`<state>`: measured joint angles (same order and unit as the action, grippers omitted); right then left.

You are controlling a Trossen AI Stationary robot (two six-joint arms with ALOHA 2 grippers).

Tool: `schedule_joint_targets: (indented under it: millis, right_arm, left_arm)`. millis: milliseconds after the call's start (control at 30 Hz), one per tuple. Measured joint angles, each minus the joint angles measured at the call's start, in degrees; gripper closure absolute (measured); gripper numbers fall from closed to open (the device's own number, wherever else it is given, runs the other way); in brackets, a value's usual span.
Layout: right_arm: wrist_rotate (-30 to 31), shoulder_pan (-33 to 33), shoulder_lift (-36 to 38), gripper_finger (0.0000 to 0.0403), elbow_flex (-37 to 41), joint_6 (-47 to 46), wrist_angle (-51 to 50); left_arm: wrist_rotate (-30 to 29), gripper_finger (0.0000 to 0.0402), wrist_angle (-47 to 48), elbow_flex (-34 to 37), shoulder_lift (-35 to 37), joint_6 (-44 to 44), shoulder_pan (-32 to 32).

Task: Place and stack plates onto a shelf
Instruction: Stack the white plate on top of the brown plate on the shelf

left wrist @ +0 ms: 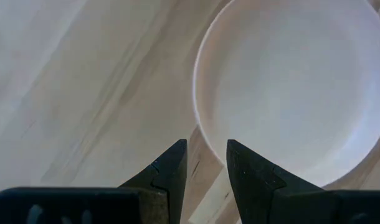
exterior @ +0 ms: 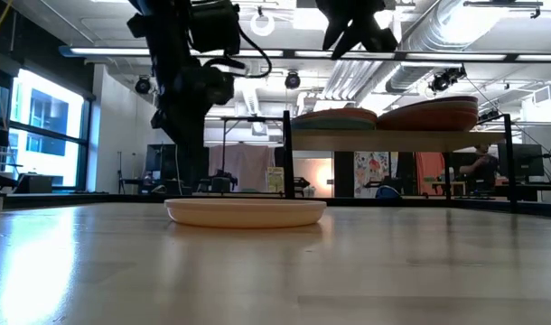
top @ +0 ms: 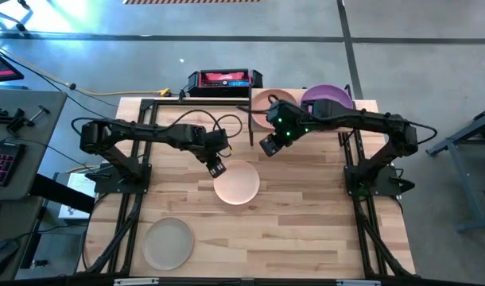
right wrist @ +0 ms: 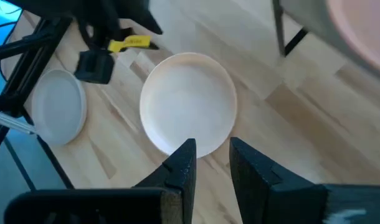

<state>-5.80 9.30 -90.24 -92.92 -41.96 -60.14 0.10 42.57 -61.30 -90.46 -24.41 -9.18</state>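
Plates on the surface, two: a peach plate (top: 237,182) at centre and a pale plate (top: 168,242) near the front left corner. Shelf (top: 258,119) at the back already carries a pink plate (top: 268,104) and a purple plate (top: 328,98), side by side.

Left pincer (top: 216,168): I have it hovering just beside the peach plate's rim on its left, fingers (left wrist: 171,168) parted by a narrow gap, holding nothing.

Right pincer (top: 268,146): raised between shelf and peach plate, fingers (right wrist: 182,165) likewise slightly apart, empty.

Risks, as I judge them: with so narrow a gap, the left fingers may ride over the shallow rim and push the plate across the surface instead of catching it. Both arms crowd the same plate, so a collision is possible. A poor rim grip could tilt and drop it against the shelf's edge.
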Motion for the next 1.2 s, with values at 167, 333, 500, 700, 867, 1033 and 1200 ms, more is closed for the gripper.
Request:
schedule_joint_targets:
  millis: [167,333,500,700,867,1033,1200]
  right_arm:
    - [3.62,-4.37,-0.02,0.0327,0.00,-3.91,-0.11]
    - [5.70,-8.37,-0.02,0.0327,0.00,-6.44,-0.12]
    - [7.31,-11.25,-0.02,0.0327,0.00,-8.68,-0.04]
    - [7.33,-13.16,-0.02,0.0327,0.00,-9.06,-0.02]
    - [8.93,-13.65,-0.02,0.0327,0.00,-9.26,0.00]
    - [9.08,-13.60,-0.02,0.0327,0.00,-9.24,-0.02]
    - [9.09,-13.60,-0.02,0.0327,0.00,-9.17,-0.11]
  left_arm:
    - [-0.33,0.0300,-0.64,-0.09,-3.83,-0.62,1.42]
    - [-0.39,0.0300,-0.91,-0.09,-7.78,-0.90,2.28]
    - [-0.38,0.0300,-0.80,-0.09,-10.94,-1.34,2.92]
    - [-0.32,0.0300,-1.16,-0.09,-13.38,-2.52,3.00]
    - [-0.04,0.0300,-2.43,-0.09,-13.78,-2.53,3.02]
    - [1.01,0.0302,-3.03,-0.09,-13.89,-2.54,3.15]
    - [1.21,0.0343,-3.14,-0.11,-13.89,-2.52,3.32]
